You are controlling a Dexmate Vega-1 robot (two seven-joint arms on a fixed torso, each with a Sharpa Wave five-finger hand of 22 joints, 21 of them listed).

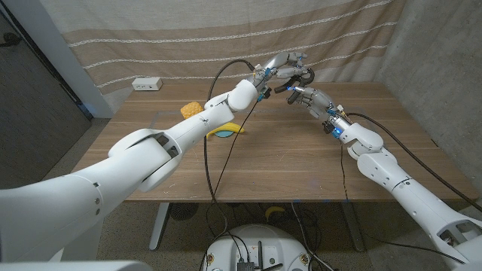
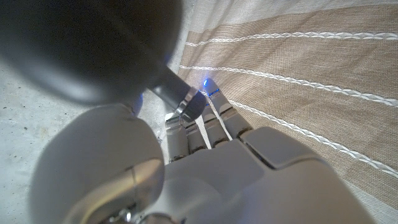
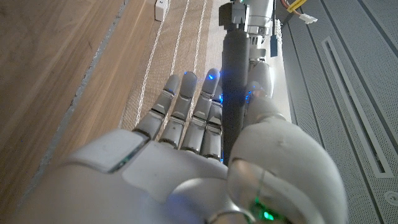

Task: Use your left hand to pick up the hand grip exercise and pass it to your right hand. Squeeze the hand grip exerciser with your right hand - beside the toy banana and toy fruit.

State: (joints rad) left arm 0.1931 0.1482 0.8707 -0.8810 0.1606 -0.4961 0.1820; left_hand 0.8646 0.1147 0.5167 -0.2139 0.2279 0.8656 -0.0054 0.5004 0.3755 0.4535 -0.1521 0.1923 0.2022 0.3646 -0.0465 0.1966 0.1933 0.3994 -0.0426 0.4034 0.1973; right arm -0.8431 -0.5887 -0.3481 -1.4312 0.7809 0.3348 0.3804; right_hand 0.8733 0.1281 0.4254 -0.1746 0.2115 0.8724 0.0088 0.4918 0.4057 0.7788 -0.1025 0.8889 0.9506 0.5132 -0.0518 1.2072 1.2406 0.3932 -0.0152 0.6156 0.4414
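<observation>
Handover stage, mid-air above the far half of the desk (image 1: 301, 162). The hand grip exerciser (image 1: 300, 77) is held aloft between the two hands, at roughly 12 o'clock of the desk's centre in the head view, well clear of the surface. The left hand (image 1: 276, 69) is seen gripping one dark handle, with fingers nearly straight in the left wrist view (image 2: 205, 134). The right hand (image 1: 310, 96) is met at about 4 o'clock from the exerciser, just beside it; in the right wrist view (image 3: 199, 155) a dark handle (image 3: 235, 81) is seen running lengthwise along the fingers, between thumb side and fingers, and contact looks made. Whether it is truly clamped cannot be told; it is judged as a loose hold, fingers not yet wrapped. The long axis of that handle lies along the right hand's fingers, so a closing curl is judged enough. The toy banana (image 1: 228, 132) and yellow toy fruit (image 1: 191, 110) lie on the desk at about 8 o'clock from the hands, close together, under the left arm.
</observation>
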